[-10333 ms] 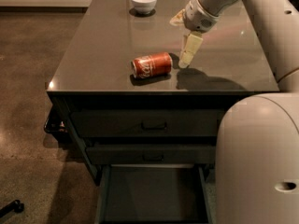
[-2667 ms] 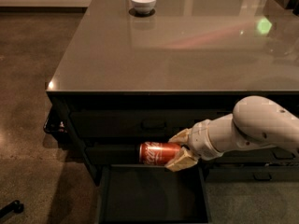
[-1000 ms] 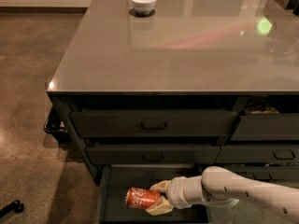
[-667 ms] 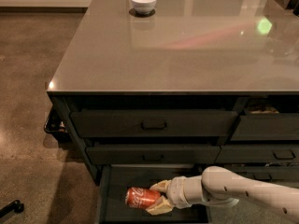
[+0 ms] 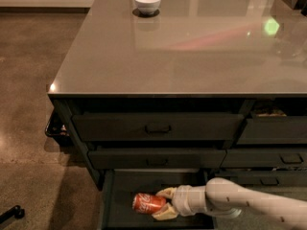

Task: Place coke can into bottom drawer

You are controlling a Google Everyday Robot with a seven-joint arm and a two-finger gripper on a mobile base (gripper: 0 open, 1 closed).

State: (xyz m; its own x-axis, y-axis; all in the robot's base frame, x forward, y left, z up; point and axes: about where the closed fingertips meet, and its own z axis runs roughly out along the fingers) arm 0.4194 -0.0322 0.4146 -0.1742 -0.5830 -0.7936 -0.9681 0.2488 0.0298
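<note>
Down in the open bottom drawer [image 5: 121,198], one coke can [image 5: 147,202] lies on its side, its length running left to right, just above or on the drawer floor; I cannot tell whether it touches. One gripper [image 5: 161,204] reaches in from the right and grips the can's right end, with one tan finger [image 5: 166,192] above it and one below. The white arm [image 5: 230,202] runs off to the right edge.

Three wide drawers stack on the left of the cabinet. The upper two [image 5: 158,127] [image 5: 156,158] are closed, each with one handle. Three narrower drawers [image 5: 274,131] show on the right.

One white bowl [image 5: 147,2] sits near the far edge of the countertop [image 5: 168,51].

Bare drawer floor lies open left of the can, up to the dark left wall. The closed drawer front overhangs close above the gripper.

White script runs along the can's red side; no other writing shows.
</note>
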